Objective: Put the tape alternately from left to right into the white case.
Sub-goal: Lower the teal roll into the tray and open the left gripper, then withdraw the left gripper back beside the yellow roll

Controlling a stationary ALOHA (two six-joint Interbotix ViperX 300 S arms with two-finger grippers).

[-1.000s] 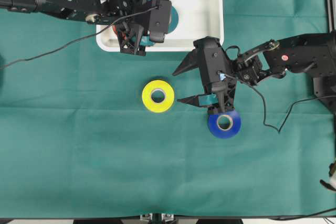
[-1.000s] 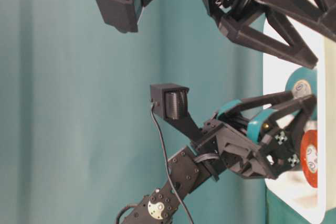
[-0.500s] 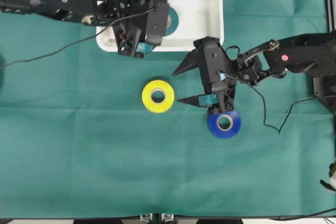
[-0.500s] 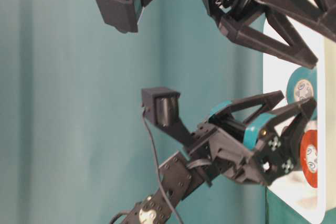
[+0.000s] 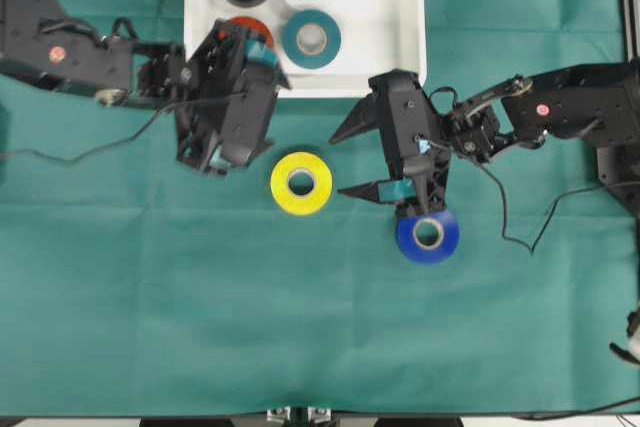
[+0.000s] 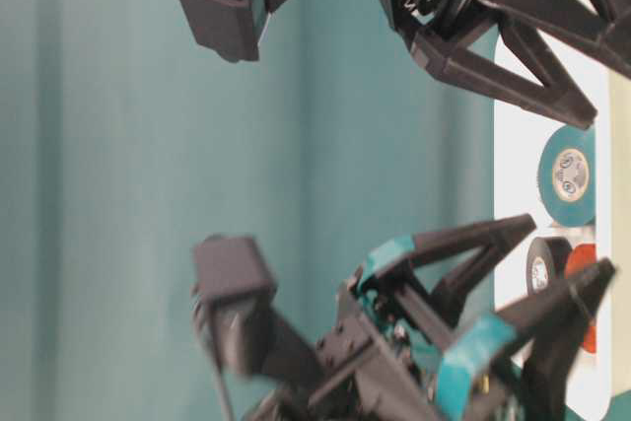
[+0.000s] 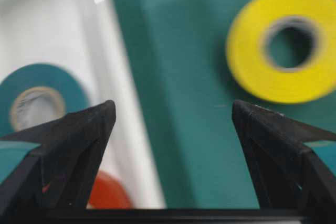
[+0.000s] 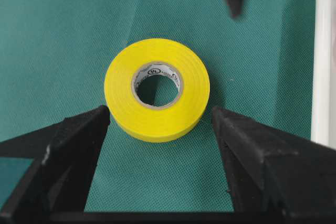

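- Four rolls lie in the case [image 5: 400,7], teal [image 5: 311,38] among them; yellow [image 5: 301,183] and blue [image 5: 427,235] sit on the cloth
- Left gripper [image 5: 232,112] gapes empty; right gripper [image 5: 352,162] gapes, facing yellow; its turn, I judge: advance, then close
- Right wrist view shows yellow centred between its jaws; overhead shows it just ahead of them
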